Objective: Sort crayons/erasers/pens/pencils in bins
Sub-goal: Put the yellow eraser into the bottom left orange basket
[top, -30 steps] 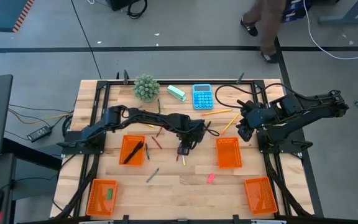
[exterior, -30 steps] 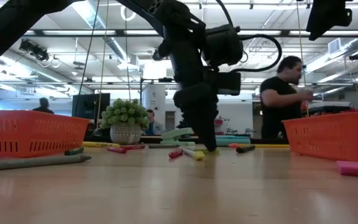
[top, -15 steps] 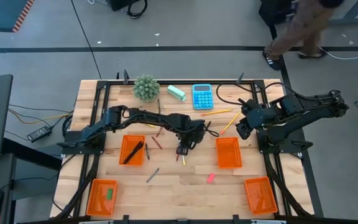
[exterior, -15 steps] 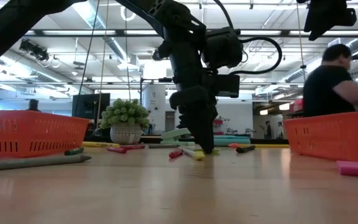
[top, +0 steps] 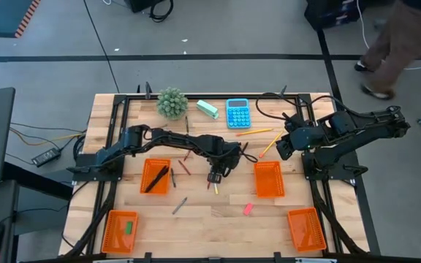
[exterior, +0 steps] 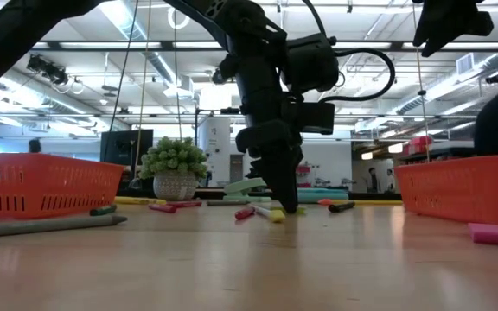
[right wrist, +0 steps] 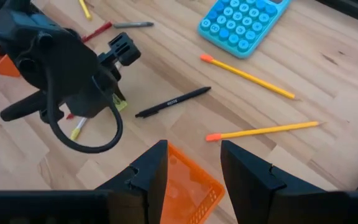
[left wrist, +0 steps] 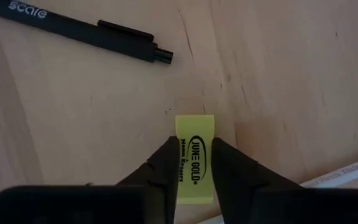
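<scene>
My left gripper points down at the table's middle, shut on a small yellow eraser. My right gripper hangs open above the table, just beyond the middle-right orange bin. Three more bins are the middle-left bin holding pens, the near-left bin holding a green eraser, and the near-right bin. A pink eraser and a grey crayon lie flat on the wood. Two pencils and a black pen lie by the calculator. My left gripper pinches the yellow eraser between its two fingers, one on each long side. The fingers come from above, pointing down, along the eraser's length. The eraser's printed face is up, and it seems to lie on the table.
A blue calculator, a mint-green block and a small potted plant stand along the far edge. Red crayons lie left of my left gripper. A black pen lies close to the eraser. A person walks beyond the table.
My right gripper has drifted a little toward the far edge and turned slightly. My left gripper has stayed over the yellow eraser. The person behind the table has walked off to the right.
</scene>
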Available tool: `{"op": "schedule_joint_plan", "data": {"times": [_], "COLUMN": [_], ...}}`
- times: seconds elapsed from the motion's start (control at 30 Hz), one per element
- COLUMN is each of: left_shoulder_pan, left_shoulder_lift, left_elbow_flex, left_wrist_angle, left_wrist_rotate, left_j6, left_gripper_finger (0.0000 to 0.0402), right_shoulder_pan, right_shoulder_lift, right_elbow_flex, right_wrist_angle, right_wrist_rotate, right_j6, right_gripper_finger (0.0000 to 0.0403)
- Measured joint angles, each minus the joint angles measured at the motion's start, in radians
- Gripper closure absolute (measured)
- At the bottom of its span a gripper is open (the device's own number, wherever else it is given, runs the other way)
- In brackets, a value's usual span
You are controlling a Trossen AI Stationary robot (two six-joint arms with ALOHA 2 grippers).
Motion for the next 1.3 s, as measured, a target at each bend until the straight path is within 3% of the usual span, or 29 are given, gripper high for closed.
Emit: {"op": "schedule_joint_plan", "data": {"times": [0.27, 0.47, 0.7, 0.97, 1.13, 1.3], "left_shoulder_pan": [-0.002, -0.001, 0.003, 0.017, 0.015, 0.021], "left_shoulder_lift": [-0.036, -0.068, -0.071, -0.074, -0.076, -0.115], "left_elbow_flex": [-0.005, 0.055, 0.246, 0.491, 0.614, 0.597], "left_wrist_angle": [0.012, -0.074, -0.157, -0.201, -0.187, -0.089], "left_wrist_rotate": [0.020, 0.016, 0.005, -0.024, -0.023, -0.027], "left_j6": [-0.090, -0.116, -0.117, -0.242, -0.302, -0.422], "left_gripper_finger": [0.0306, 0.0312, 0.0307, 0.0311, 0.0315, 0.0309], "right_shoulder_pan": [0.000, 0.000, 0.000, 0.000, 0.000, 0.000], "right_shoulder_lift": [0.000, 0.000, 0.000, -0.060, -0.163, -0.234], "right_elbow_flex": [0.000, 0.000, 0.000, 0.000, 0.000, 0.000], "right_wrist_angle": [0.007, 0.015, 0.003, -0.270, -0.145, 0.078], "right_wrist_rotate": [0.000, -0.009, -0.079, -0.147, -0.154, -0.154], "right_j6": [-0.026, -0.046, -0.082, 0.071, 0.059, 0.088], "right_gripper_finger": [0.0248, 0.0248, 0.0248, 0.0248, 0.0248, 0.0248]}}
